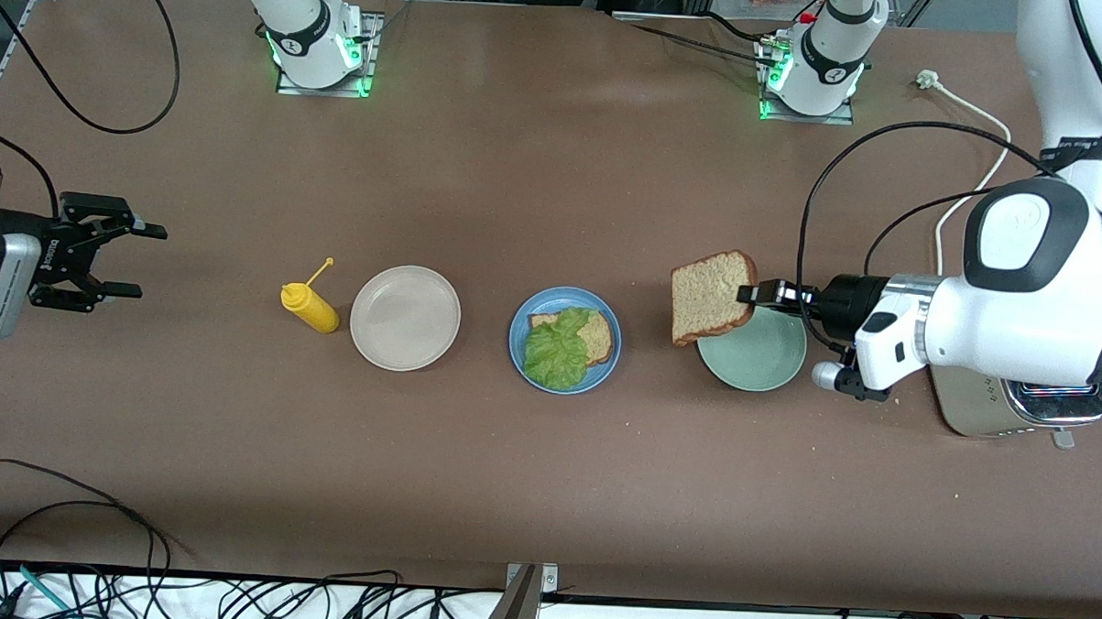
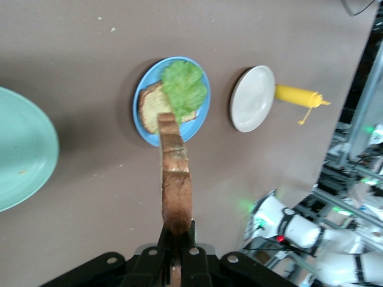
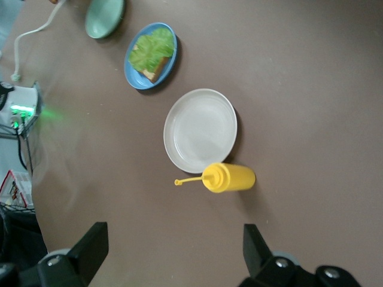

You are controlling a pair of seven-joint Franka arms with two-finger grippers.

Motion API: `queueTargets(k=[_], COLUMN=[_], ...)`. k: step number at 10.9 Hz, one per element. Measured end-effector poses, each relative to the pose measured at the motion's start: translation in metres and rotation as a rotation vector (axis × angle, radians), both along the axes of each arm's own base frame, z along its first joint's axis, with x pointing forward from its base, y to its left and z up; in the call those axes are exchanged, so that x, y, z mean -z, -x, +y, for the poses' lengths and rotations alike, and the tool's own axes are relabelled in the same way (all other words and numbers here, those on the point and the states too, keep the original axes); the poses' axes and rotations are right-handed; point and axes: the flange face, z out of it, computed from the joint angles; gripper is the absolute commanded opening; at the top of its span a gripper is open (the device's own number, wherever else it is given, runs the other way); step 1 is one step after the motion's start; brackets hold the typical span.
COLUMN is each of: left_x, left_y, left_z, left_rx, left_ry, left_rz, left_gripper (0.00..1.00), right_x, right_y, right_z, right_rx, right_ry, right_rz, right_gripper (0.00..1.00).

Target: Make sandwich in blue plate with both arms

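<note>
Brown worktop (image 1: 537, 181); left gripper (image 1: 749, 294) over green plate (image 1: 760, 358), jaws clamped on bread slice (image 1: 709, 297); right gripper (image 1: 117, 260) waits, jaws wide, empty.

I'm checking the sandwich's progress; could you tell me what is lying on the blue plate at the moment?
On the blue plate lies one bread slice with a lettuce leaf on top. The leaf covers most of that slice, so anything under it is hidden.
</note>
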Motion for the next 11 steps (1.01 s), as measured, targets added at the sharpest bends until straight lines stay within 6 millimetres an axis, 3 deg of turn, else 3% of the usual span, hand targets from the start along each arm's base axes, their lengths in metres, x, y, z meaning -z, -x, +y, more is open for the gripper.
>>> queueTargets(k=[2,4,7,9,11], left_x=[0.019,0.037,0.049,0.063,0.087], left_y=[-0.011,-0.02,-0.029,-0.03,-0.029], left_z=[-0.002,-0.008,-0.052,-0.093,-0.12], left_rx=[-0.064,-0.117,-0.189,-0.235,-0.261], left_ry=[0.108,0.187,0.259,0.276,0.263], left_rz=[0.042,0.071,0.045,0.02,0.015], left_gripper=[0.0,0.0,0.0,0.0,0.0], right_x=[-0.015,-0.045,-0.087,-0.082,-0.064], right_y=[0.011,0.025,0.064,0.083,0.091], right_z=[0.01,0.023,0.048,0.062,0.059], right_rx=[0.099,0.214,0.445,0.589,0.67], right_ry=[0.136,0.298,0.555,0.71,0.736], right_rz=[0.041,0.058,0.097,0.109,0.106], right_gripper=[1.0,1.0,1.0,1.0,1.0])
